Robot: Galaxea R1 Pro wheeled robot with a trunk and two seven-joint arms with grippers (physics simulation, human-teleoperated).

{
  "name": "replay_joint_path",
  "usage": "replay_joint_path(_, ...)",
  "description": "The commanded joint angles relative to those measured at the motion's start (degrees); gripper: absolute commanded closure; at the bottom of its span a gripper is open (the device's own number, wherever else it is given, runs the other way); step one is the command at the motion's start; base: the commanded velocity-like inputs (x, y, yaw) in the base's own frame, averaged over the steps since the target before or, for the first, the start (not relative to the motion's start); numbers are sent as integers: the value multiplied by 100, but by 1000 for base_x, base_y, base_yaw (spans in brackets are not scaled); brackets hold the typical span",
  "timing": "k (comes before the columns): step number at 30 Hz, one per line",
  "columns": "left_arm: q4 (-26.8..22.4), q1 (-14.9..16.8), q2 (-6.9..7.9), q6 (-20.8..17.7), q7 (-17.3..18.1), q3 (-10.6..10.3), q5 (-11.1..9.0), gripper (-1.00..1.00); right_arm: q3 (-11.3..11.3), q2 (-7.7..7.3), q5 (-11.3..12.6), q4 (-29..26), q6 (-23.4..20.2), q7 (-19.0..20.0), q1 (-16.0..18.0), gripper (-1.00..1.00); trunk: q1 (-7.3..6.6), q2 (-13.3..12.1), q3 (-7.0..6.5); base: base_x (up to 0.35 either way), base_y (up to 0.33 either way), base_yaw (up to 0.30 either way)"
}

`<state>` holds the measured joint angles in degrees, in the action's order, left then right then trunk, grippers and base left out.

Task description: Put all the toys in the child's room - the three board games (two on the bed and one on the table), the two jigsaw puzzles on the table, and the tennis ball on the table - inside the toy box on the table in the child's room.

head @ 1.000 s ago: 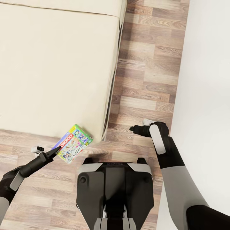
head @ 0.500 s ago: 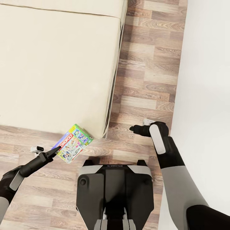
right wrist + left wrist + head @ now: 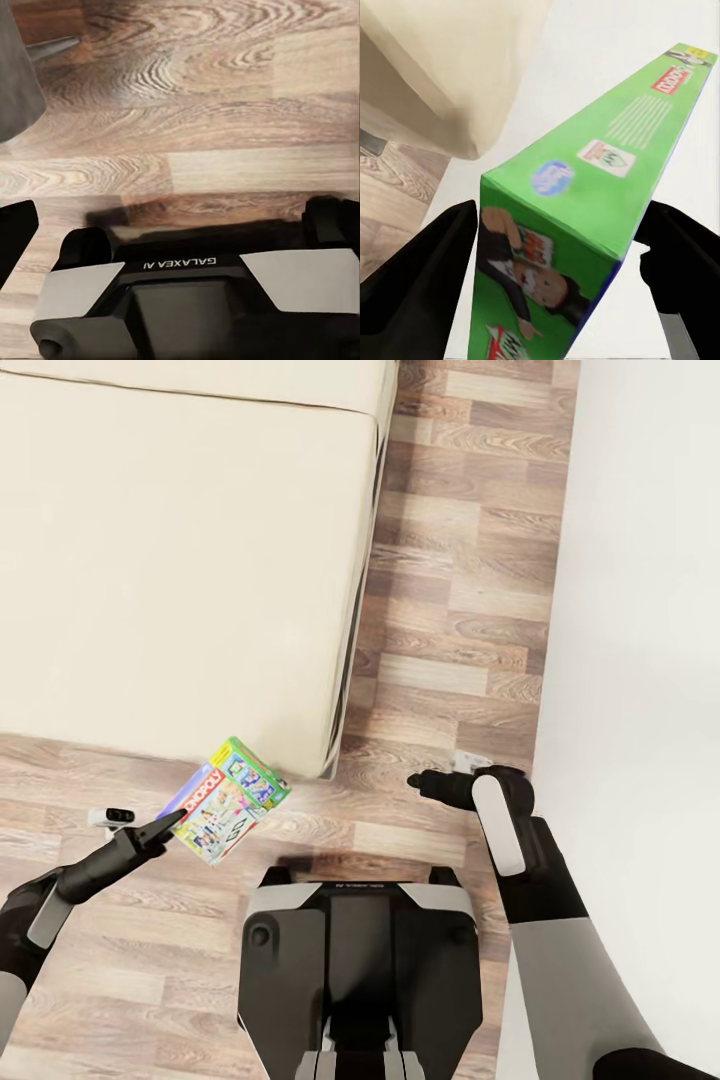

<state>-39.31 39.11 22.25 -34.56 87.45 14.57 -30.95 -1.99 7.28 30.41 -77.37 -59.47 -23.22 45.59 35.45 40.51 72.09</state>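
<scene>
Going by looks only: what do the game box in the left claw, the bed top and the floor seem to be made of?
Monopoly box in the left claw: looks like printed cardboard, with sharp folded edges and flat colour panels in a smooth finish. Bed: plain cream matte top with soft rounded corners, probably fabric or padding, though no weave shows. Floor: wood planks or wood-look laminate, with visible grain and staggered board seams.

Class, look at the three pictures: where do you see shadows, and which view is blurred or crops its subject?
Head view: soft even light, faint shadow on the floor ahead of the base. Left wrist view: the Monopoly carton sits so close it is cropped, the bed behind it soft. Right wrist view: dark shadow band on the planks, wood grain sharp.
</scene>
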Motion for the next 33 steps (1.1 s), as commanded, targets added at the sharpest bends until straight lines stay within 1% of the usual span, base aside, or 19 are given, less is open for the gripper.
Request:
replay_joint_path(1,-2,0,0,-82,19,0,1,100,-3,1,55,-15,-9,-60,-34,-100,0,5,-7,-234,0,0)
replay_joint_path(4,-5,0,4,-120,24,1,1,100,-3,1,53,-22,-2,-60,-113,-100,0,5,-35,-119,0,0)
replay_joint_path(6,-10,0,6,-133,29,2,1,100,-3,7,53,-23,9,-59,-259,-100,0,5,-54,-39,0,0)
replay_joint_path(11,-15,0,7,-146,35,2,1,100,-3,4,63,-31,452,-51,-585,-100,0,5,-101,-113,0,0)
replay_joint_path(13,-15,0,10,-147,35,2,2,100,-6,6,67,-36,557,-41,-687,-100,0,5,-120,-55,0,0)
replay_joint_path(18,-15,0,126,-148,43,-5,1,100,-27,14,68,-37,650,-27,-857,-100,0,5,-150,-169,46,0)
replay_joint_path(22,-15,0,151,-148,96,-7,1,100,-55,27,43,-106,698,-25,-1023,-100,0,5,-154,-64,23,0)
replay_joint_path(24,52,-67,86,-224,113,-18,-11,100,-103,92,116,-40,632,-22,-1087,-100,0,5,-154,0,0,0)
replay_joint_path(26,119,-133,21,-299,110,-16,-12,100,-101,148,118,25,569,-21,-1143,-100,0,5,-154,0,0,0)
replay_joint_path(28,125,-140,-44,-372,107,-14,-13,100,-99,149,119,61,534,-22,-1137,-100,0,5,-154,0,0,0)
replay_joint_path(30,125,-166,-56,-393,102,-11,-8,100,-90,159,121,69,507,-19,-1143,-100,0,5,-154,0,0,0)
replay_joint_path(33,146,-265,-46,-399,96,-1,9,100,-77,179,122,166,499,-17,-1241,-100,0,5,-154,0,0,0)
